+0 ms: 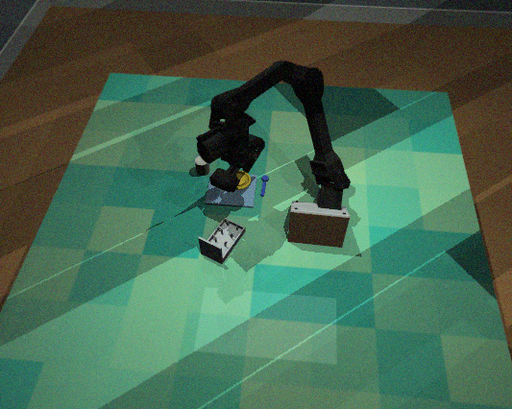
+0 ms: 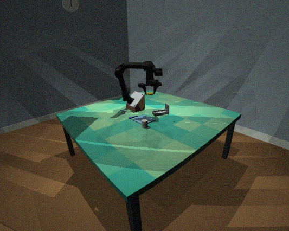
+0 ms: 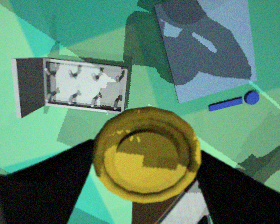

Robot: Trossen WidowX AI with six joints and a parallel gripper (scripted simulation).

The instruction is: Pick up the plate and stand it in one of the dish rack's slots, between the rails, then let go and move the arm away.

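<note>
The yellow plate (image 1: 243, 180) (image 2: 150, 94) (image 3: 150, 157) is held flat, high above the table, between the two fingers. My gripper (image 2: 150, 93) (image 3: 145, 150) is shut on the plate by its opposite edges. In the top view an arm part hides some of the plate. The dish rack (image 1: 225, 237) (image 2: 159, 111) (image 3: 86, 85) stands on the table, a low pale tray with short dark rails inside and a tall dark panel at one end. It shows beyond the plate, to the upper left, in the wrist view, well below the gripper.
A blue-grey mat (image 1: 244, 202) (image 2: 143, 117) (image 3: 191, 92) lies near the rack. A blue spoon-like thing (image 1: 263, 186) (image 2: 133, 117) (image 3: 226, 104) lies beside the mat. A grey cylinder (image 1: 202, 166) (image 2: 145, 124) stands by the mat. The arm's base is on a brown and white block (image 1: 317, 229) (image 2: 139, 106).
</note>
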